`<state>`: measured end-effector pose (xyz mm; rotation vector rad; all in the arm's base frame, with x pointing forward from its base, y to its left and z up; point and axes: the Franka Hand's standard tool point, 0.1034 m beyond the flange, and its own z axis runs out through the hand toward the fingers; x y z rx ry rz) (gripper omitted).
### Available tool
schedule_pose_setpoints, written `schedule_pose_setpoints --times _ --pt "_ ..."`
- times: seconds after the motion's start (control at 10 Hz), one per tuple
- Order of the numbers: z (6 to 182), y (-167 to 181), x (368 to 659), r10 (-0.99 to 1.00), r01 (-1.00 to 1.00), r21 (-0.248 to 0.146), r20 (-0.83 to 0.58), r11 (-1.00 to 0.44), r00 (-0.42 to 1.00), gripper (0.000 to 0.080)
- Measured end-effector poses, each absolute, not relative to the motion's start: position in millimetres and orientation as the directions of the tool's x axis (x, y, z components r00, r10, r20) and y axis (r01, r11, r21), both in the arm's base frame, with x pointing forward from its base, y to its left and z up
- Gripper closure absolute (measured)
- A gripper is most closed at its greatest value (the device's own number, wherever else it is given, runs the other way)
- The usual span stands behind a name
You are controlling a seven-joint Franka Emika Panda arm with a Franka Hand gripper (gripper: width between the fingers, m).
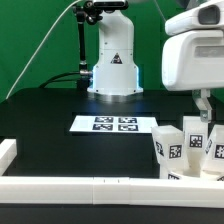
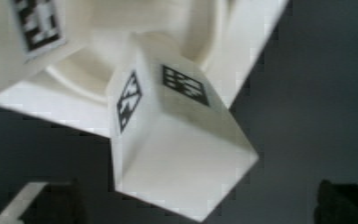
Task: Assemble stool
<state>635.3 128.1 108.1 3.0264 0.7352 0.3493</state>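
Exterior view: we see the gripper (image 1: 203, 104) hanging from the white arm head at the exterior view's right, just above a cluster of stool parts.
Legs: we count at least three short white blocky legs (image 1: 192, 138) standing close together at the near right of the black table (image 1: 50, 115), each with black-and-white tags.
Marker board: we find the marker board (image 1: 115, 124) lying flat mid-table, in front of the arm's base (image 1: 113, 75), well apart from the legs.
Rails: we see a long white rail (image 1: 90, 188) along the near edge and a short one (image 1: 7, 152) at the left.
Wrist view: we look down on one tagged leg (image 2: 176, 140), standing on the straight-edged seat (image 2: 211, 40).
Gripper state: we see both dark fingertips (image 2: 34, 203) spread wide, one on either side of the leg, touching nothing.
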Motion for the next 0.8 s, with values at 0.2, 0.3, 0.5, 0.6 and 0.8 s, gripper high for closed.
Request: schedule_pose_setpoints --times 0.2,0.3,0.5,0.6,0.8 --pt "107.2 127.6 634.3 0.63 0.62 0.111 0.175 -0.776 0.757 0.015" --pt "107.3 125.4 634.1 0.699 0.688 0.123 0.147 -0.715 0.7 0.015" --pt "107.2 123.2 635.0 0.713 0.702 0.129 0.144 -0.701 0.686 0.015" --pt "107.0 123.1 634.9 0.711 0.699 0.128 0.144 -0.703 0.688 0.015" --pt "101.1 122.9 641.4 0.787 0.774 0.139 0.094 -0.617 0.61 0.015"
